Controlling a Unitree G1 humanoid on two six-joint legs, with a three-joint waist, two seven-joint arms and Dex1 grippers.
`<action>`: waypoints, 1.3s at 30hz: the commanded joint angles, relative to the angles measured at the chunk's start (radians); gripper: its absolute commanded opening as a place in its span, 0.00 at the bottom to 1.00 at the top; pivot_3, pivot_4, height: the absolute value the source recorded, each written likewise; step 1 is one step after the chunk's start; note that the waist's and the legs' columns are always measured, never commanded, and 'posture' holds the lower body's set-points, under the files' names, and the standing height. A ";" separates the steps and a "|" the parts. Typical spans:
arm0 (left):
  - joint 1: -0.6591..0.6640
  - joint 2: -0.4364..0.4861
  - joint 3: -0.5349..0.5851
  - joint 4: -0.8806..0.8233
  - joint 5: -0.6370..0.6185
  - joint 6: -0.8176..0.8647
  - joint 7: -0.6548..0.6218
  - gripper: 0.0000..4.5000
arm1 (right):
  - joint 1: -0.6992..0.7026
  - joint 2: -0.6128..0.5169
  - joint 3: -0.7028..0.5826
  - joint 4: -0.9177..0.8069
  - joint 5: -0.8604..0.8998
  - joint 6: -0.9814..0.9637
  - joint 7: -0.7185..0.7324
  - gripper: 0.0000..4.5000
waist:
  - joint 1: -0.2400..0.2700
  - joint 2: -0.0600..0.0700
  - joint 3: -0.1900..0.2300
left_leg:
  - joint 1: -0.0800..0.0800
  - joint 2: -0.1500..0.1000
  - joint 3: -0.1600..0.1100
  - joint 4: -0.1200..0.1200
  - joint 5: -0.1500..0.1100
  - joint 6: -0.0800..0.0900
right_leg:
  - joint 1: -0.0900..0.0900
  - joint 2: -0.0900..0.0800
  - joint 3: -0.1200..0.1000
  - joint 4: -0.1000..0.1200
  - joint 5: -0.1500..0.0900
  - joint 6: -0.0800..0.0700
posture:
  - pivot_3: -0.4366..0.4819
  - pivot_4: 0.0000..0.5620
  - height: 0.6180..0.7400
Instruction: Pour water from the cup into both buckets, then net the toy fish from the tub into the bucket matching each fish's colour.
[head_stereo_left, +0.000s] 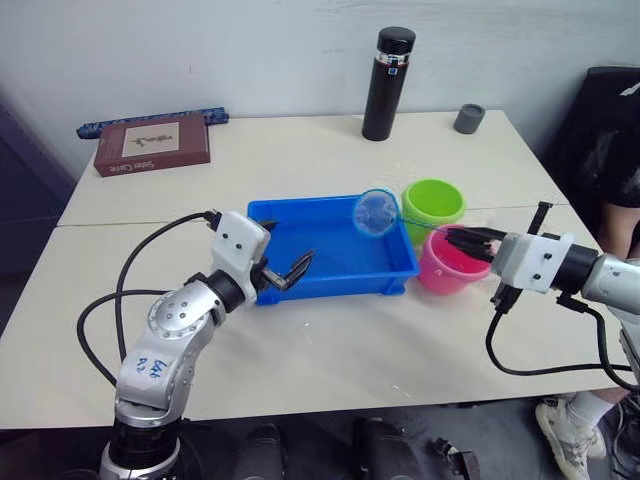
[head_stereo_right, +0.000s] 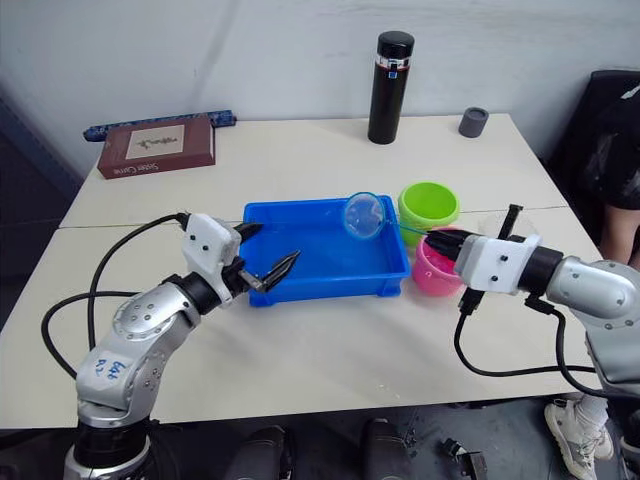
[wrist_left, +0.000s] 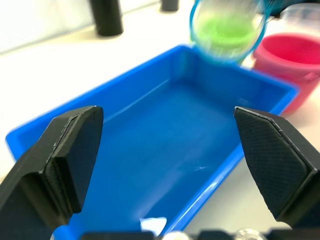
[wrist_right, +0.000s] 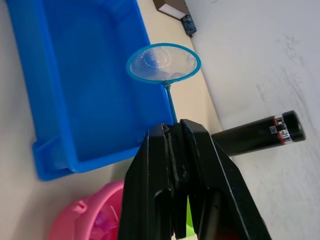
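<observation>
The blue tub (head_stereo_left: 330, 283) sits mid-table; the toy fish are out of view. Just right of it stand the green bucket (head_stereo_left: 433, 203) and, nearer me, the pink bucket (head_stereo_left: 446, 268). My right gripper (head_stereo_left: 456, 237) hovers over the pink bucket, shut on the net's thin handle (wrist_right: 170, 102). The net's hoop (head_stereo_left: 377, 212) is held up over the tub's far right corner, beside the green bucket. My left gripper (head_stereo_left: 291, 242) is open at the tub's near left corner, holding nothing. A clear cup's rim (wrist_left: 303, 12) peeks out behind the pink bucket.
A tall black flask (head_stereo_left: 387, 70) and a small grey cup (head_stereo_left: 468, 118) stand at the table's back. A brown box (head_stereo_left: 152, 143) lies back left. A person sits at the right edge (head_stereo_left: 612, 150). Cables trail from both arms.
</observation>
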 joint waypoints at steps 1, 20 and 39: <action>-0.003 0.025 0.045 -0.077 -0.060 -0.025 -0.036 1.00 | 0.029 0.008 -0.007 -0.065 0.034 -0.039 0.037 0.00 | 0.001 0.000 0.000 | 0.000 0.000 0.000 0.000 0.000 0.000 | 0.000 0.000 0.000 0.000 0.000 0.000 | 0.48 0.27 1.00; -0.001 0.061 0.056 -0.115 -0.191 -0.032 -0.060 1.00 | 0.067 0.147 0.165 -0.140 0.084 0.042 0.108 0.00 | -0.001 0.000 0.000 | 0.002 0.000 -0.004 0.002 0.000 0.000 | 0.005 0.000 -0.003 -0.001 0.000 -0.001 | 0.48 0.27 1.00; -0.013 0.060 0.012 -0.114 -0.191 -0.046 -0.038 1.00 | -0.071 0.306 0.422 0.128 0.008 -0.044 0.279 0.00 | 0.001 0.000 0.000 | 0.002 0.000 -0.004 0.002 0.000 0.000 | 0.006 0.000 -0.004 -0.001 -0.001 -0.001 | 0.48 0.27 1.00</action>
